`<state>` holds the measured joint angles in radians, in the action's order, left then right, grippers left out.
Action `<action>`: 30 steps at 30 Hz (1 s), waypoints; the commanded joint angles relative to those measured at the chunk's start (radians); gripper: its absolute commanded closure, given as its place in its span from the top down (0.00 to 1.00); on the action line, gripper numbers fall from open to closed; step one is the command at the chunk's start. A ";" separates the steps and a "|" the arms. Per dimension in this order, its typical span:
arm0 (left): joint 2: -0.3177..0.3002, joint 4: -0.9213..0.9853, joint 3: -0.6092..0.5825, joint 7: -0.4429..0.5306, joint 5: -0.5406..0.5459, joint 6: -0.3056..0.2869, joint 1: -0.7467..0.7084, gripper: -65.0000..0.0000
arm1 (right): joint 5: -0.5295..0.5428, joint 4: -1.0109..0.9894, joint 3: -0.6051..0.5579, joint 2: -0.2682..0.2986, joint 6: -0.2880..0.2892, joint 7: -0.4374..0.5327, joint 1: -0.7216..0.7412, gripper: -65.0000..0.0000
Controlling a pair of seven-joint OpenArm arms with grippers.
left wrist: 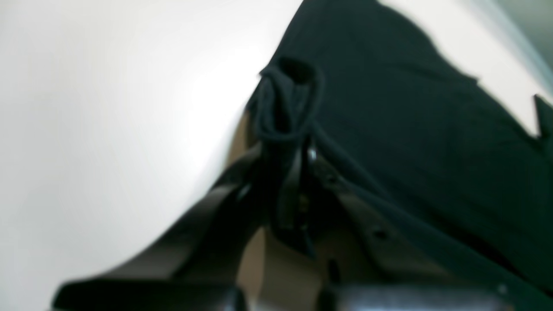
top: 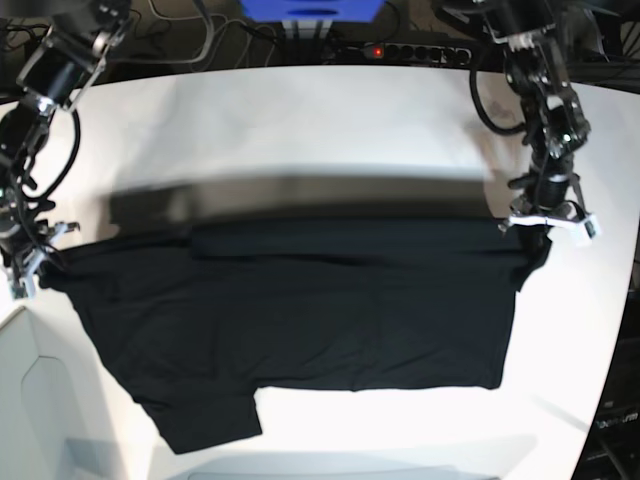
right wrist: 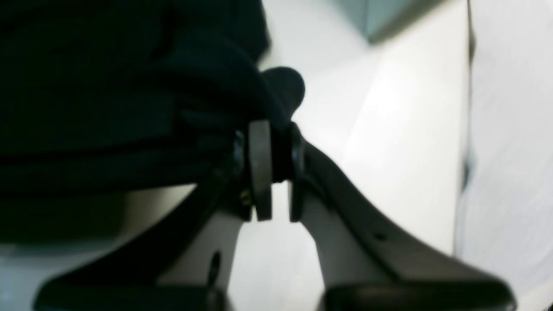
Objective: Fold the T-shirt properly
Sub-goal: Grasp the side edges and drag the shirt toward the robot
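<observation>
Your left end effector point(left wrist: 285, 129) and right end effector point(right wrist: 276, 147) each clamp a bunched edge of the T-shirt point(top: 300, 310), stretching the black cloth taut between them above the white surface point(top: 300, 120), seemingly ready for a fold.

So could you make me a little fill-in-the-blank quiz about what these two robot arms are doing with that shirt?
1. The T-shirt is the colour ____.
2. The left gripper is shut on bunched ____.
3. The right gripper pinches the shirt, so the number of grippers holding it is ____.
4. The shirt lies on a table whose top is coloured ____.

Missing words: black; cloth; two; white
</observation>
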<state>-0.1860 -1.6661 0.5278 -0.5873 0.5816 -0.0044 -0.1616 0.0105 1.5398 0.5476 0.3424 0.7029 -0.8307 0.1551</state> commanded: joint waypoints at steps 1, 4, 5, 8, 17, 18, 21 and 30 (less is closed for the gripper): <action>-0.017 -0.016 0.010 0.017 -0.007 0.008 0.035 0.00 | -0.010 0.001 -0.017 0.034 -0.005 0.006 0.056 0.00; -0.017 -0.016 0.010 -0.052 -0.007 0.010 0.113 0.00 | -0.011 -0.084 -0.097 0.063 -0.005 -0.032 0.197 0.00; -0.017 -0.016 0.010 -0.069 -0.007 0.010 0.136 0.00 | -0.011 -0.115 -0.119 0.070 -0.005 -0.048 0.245 0.00; -0.016 -0.015 0.010 -0.112 -0.007 0.010 0.184 0.00 | -0.011 -0.195 -0.136 0.071 -0.005 -0.094 0.369 0.00; -0.017 -0.007 0.010 -0.116 -0.008 0.010 0.164 0.00 | -0.010 -0.200 -0.136 0.071 -0.005 -0.128 0.351 0.00; -0.017 -0.009 0.010 -0.115 -0.008 0.010 0.158 0.00 | -0.008 -0.200 -0.136 0.071 -0.005 -0.128 0.347 0.00; -0.017 -0.012 0.010 -0.115 -0.008 0.010 0.156 0.00 | -0.005 -0.198 -0.096 0.071 -0.005 -0.128 0.349 0.00; -0.014 -0.022 0.015 -0.113 0.001 0.010 0.125 0.00 | -0.004 -0.098 0.009 0.042 -0.005 -0.112 0.285 0.00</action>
<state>-0.1841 -1.6665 0.5316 -0.7303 0.5858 -0.0006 -0.0448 0.0063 1.4113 0.5468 0.3504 0.7033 -0.9756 0.4049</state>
